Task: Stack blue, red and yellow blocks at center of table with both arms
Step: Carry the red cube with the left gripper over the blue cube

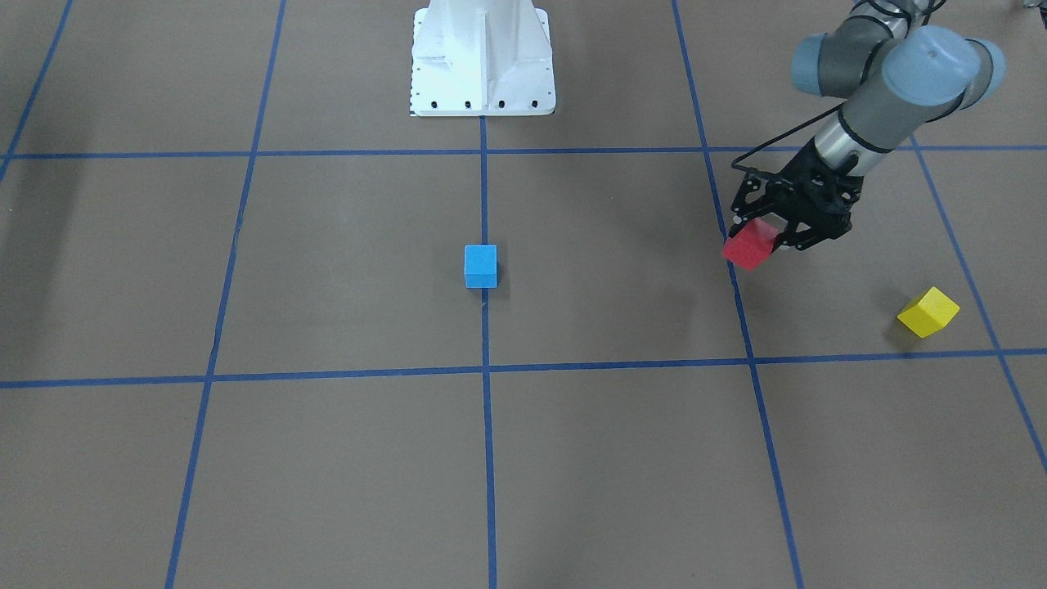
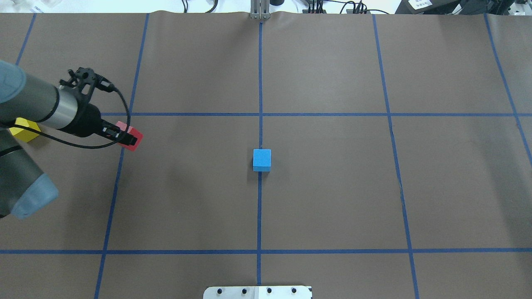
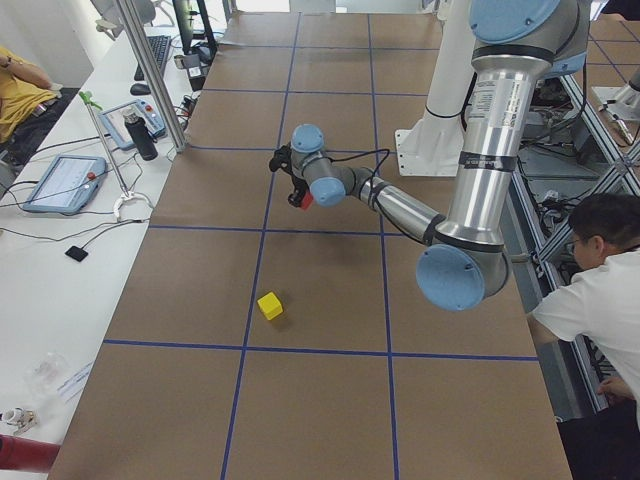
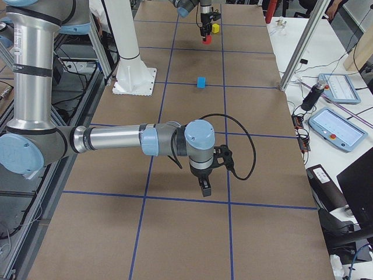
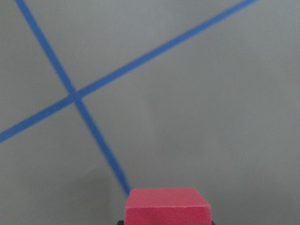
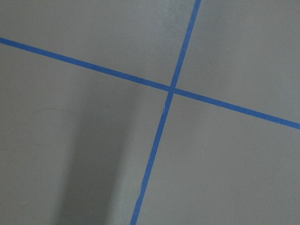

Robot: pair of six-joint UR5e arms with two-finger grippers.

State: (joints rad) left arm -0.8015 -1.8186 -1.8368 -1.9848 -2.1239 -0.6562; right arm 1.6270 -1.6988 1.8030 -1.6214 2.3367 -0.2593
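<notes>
Red cube block (image 1: 748, 248) pinched in left gripper (image 1: 763, 235), held above brown table (image 1: 343, 458). Blue cube block (image 1: 480, 266) on centre line. Yellow cube block (image 1: 927, 312) near left arm. Right gripper (image 4: 205, 188): finger state cannot be told.

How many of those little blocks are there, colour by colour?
blue block: 1
red block: 1
yellow block: 1
Total: 3
</notes>
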